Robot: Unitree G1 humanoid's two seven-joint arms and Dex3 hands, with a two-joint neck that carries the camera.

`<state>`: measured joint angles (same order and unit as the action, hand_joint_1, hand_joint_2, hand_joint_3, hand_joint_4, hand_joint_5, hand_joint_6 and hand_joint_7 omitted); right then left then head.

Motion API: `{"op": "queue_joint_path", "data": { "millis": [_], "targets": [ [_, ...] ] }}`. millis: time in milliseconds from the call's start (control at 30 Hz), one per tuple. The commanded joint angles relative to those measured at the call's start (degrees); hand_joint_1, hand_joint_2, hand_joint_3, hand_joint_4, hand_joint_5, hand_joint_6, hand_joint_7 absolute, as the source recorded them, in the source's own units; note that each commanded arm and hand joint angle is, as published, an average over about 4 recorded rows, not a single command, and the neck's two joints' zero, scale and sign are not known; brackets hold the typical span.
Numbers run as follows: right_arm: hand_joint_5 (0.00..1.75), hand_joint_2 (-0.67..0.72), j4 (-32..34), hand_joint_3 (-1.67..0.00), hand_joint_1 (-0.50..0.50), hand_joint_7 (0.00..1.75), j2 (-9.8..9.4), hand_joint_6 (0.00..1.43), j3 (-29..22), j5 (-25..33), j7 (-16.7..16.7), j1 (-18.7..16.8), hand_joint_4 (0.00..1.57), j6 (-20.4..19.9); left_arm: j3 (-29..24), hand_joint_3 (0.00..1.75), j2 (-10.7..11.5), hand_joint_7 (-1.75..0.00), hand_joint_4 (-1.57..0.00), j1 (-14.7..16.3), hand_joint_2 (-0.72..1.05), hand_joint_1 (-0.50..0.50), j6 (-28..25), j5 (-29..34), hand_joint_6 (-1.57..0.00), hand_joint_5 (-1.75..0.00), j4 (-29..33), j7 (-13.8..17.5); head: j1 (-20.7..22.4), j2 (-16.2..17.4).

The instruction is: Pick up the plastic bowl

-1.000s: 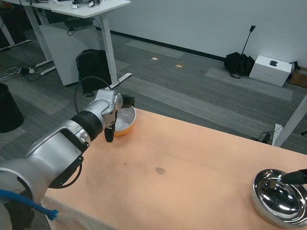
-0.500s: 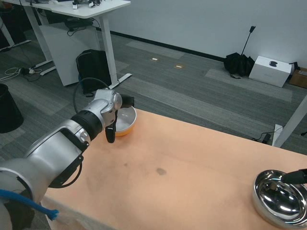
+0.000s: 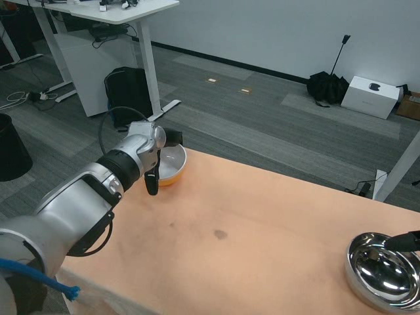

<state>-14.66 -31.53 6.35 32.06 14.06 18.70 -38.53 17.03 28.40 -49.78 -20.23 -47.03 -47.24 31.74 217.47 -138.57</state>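
Note:
The plastic bowl (image 3: 173, 164), orange outside and white inside, sits on the far left corner of the table (image 3: 262, 230). My left hand (image 3: 161, 154) is at the bowl's left side, mostly hidden behind the silver wrist. One black finger (image 3: 151, 184) hangs down by the bowl's near-left rim, and another (image 3: 173, 136) reaches past its far rim. The fingers are apart and I see no firm grip. At the right edge, only a black tip of my right hand (image 3: 404, 241) shows, over a steel bowl.
A shiny steel bowl (image 3: 380, 272) stands at the table's near right corner. Beyond the table's far edge is grey carpet with a white desk (image 3: 118, 13), a black bag (image 3: 128, 92) and a white box (image 3: 371, 95).
My left wrist has shifted very slightly left. The plastic bowl stays where it was on the table.

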Motion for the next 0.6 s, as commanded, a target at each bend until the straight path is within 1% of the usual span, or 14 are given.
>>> {"op": "queue_joint_path", "data": {
  "millis": [33, 67, 200, 300, 600],
  "targets": [
    [0.0, 0.72, -0.3, 0.0, -0.47, 0.0, -0.19, 0.0, -0.4, 0.7, 0.2, -0.8, 0.0, -0.9, 3.6, 1.75, -0.3, -1.45, -1.37, 2.4, 0.85, -0.48, 0.4, -0.9, -0.42, -1.75, -0.9, 2.1, 0.0, -0.1],
    [0.0, 0.72, -0.3, 0.0, -0.46, 0.0, -0.19, 0.0, -0.4, 0.7, 0.2, -0.8, 0.0, -0.9, 4.0, 1.75, -0.2, -1.47, -1.37, 2.3, 0.87, -0.48, 0.4, -1.2, -0.41, -1.75, -0.7, 2.3, 0.0, -0.1],
    [0.0, 0.72, -0.4, 0.0, -0.46, 0.0, -0.19, 0.0, -0.4, 0.7, 0.2, -0.8, 0.0, -0.9, 4.6, 1.75, 0.3, -1.47, -1.35, 2.0, 0.87, -0.48, 0.2, -2.0, -0.36, -1.75, 1.4, 3.3, -0.1, -0.1],
    [0.0, 0.72, -0.5, 0.0, -0.46, 0.0, -0.19, 0.0, -0.4, 0.7, 0.2, -0.8, 0.0, -0.9, 4.9, 1.75, 0.9, -1.52, -1.35, 1.5, 0.87, -0.48, 0.0, -2.2, -0.31, -1.75, 3.0, 4.1, -0.1, -0.2],
    [0.0, 0.72, -0.7, 0.0, -0.46, 0.0, -0.06, 0.0, -0.6, 0.8, 0.2, -0.8, 0.0, -0.9, 5.0, 1.75, 2.1, -1.54, -1.35, 0.6, 0.87, -0.48, -1.1, -2.2, -0.31, -1.75, 7.7, 5.5, -0.6, -0.6]
  ]
}}
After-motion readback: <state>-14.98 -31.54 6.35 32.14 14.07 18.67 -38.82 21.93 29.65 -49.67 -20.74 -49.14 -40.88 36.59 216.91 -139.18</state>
